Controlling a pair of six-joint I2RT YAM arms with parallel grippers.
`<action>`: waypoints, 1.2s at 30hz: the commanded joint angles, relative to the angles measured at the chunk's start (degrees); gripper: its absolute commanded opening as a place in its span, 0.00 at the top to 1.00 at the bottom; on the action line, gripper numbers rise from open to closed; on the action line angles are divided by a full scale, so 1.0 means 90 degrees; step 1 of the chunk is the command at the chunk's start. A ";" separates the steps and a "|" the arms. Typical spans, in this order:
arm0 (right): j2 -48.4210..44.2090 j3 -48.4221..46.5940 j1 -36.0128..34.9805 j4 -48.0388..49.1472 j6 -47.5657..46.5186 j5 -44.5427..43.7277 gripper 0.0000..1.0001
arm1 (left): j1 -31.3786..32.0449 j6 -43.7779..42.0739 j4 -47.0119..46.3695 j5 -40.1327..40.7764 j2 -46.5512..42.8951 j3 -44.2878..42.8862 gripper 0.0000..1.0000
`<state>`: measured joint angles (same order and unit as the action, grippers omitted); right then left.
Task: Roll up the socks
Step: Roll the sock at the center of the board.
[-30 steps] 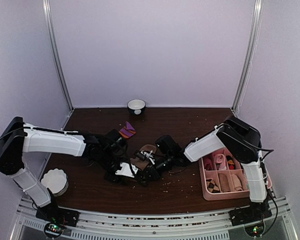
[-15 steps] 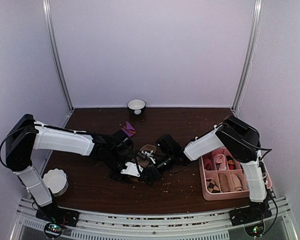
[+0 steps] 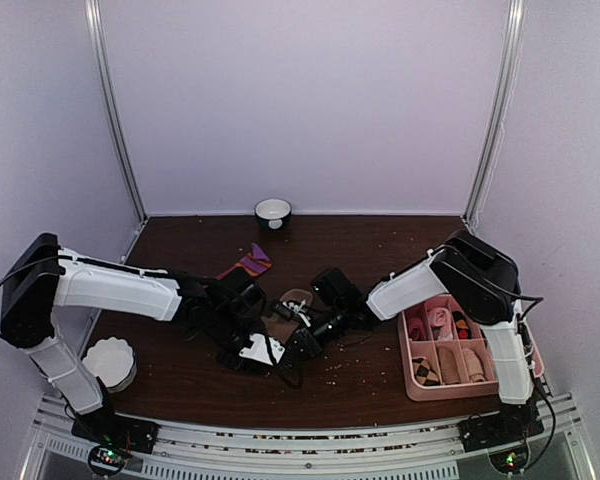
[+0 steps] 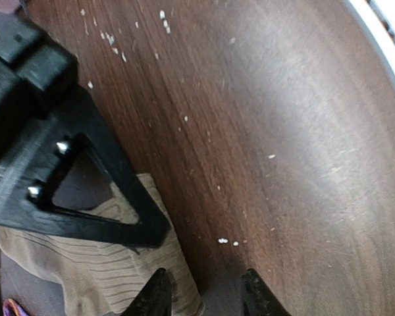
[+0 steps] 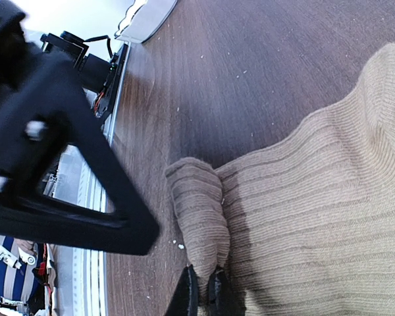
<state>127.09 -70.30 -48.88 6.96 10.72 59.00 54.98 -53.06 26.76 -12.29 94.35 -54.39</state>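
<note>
At mid-table, the right gripper [image 5: 203, 296] pinches a folded end of the tan ribbed fabric sock [image 5: 303, 217], its jaws pressed almost together on the cloth. Just beside it the left gripper [image 4: 204, 297] stands spread, one fingertip at the sock's edge and the other over the bare dark wooden table [image 4: 283, 131]. The knit looks light, limp and prone to unrolling, so a hold on the folded end, with the flat part pinned, seems wisest. Farther back lies the purple sock with orange-red stripes [image 3: 248, 263], apart from both grippers. Beyond it stands a white round bowl [image 3: 273, 211].
</note>
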 commanded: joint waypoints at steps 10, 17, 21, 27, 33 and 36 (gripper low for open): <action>0.0800 0.0522 0.0106 -0.1779 0.0127 -0.0983 1.00 | 0.0014 0.0237 -0.0395 0.0847 0.0728 -0.0138 0.66; 0.0819 0.0534 0.0117 -0.1873 0.0108 -0.1006 1.00 | 0.0014 0.0455 -0.0315 0.0602 0.0138 -0.0016 0.58; 0.0820 0.0530 0.0134 -0.1877 0.0132 -0.1010 1.00 | 0.0014 0.0446 -0.0244 0.0264 -0.0345 0.0097 0.55; 0.0827 0.0537 0.0138 -0.1867 0.0204 -0.1015 1.00 | 0.0014 0.0454 -0.0300 0.0496 0.0018 0.0019 0.54; 0.0795 0.0537 0.0131 -0.1943 0.0208 -0.1023 1.00 | 0.0014 0.0481 -0.0461 0.0752 0.0353 0.0023 0.58; 0.0791 0.0507 0.0137 -0.2006 0.0196 -0.1052 1.00 | -0.0009 0.0487 -0.0598 0.0939 0.0522 0.0023 0.62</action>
<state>127.09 -70.35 -48.82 6.72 11.38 59.16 55.22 -49.36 23.99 -6.31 97.23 -54.15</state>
